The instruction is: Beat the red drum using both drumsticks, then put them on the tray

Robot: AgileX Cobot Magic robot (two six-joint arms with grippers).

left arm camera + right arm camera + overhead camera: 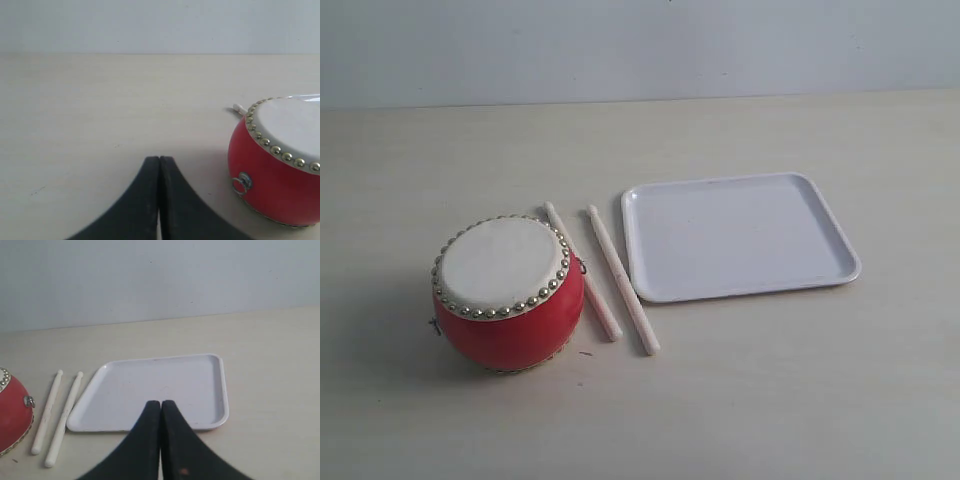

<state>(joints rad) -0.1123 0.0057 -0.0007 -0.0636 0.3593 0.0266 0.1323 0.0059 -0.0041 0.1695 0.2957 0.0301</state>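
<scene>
In the exterior view the red drum (508,290) is being shown standing on the pale desk (770,400), at about 8 o'clock from the desk's middle. Its off-white skin (500,262) is facing up and is being ringed by metal studs (516,306).

Two sticks are lying flat on the desk at 3 o'clock from the drum, side by side and nearly parallel, each running from 11 o'clock to 5 o'clock. The inner drumstick (598,300) is lying right against the drum's belly; whether the two are touching cannot be told. The outer drumstick (622,279) is lying just beside it, with a narrow gap between them.

The white tray (735,235) is lying flat at 3 o'clock from the sticks. Its near-left corner is close to the outer drumstick but is not touching it. A plain light wall (620,45) is being seen at 12 o'clock, behind the desk.

Neither arm is being shown in the exterior view. In the left wrist view the left claw (159,162) is closed: its two black fingers are being pressed together with only a thin seam between them, and nothing is being gripped. It is apart from the drum, whose side ring (241,183) is facing the camera. In the right wrist view the right claw (160,404) is likewise closed, with fingers meeting and nothing gripped. The tray is lying ahead of its tips, with both sticks and the drum's edge off to one side.
</scene>
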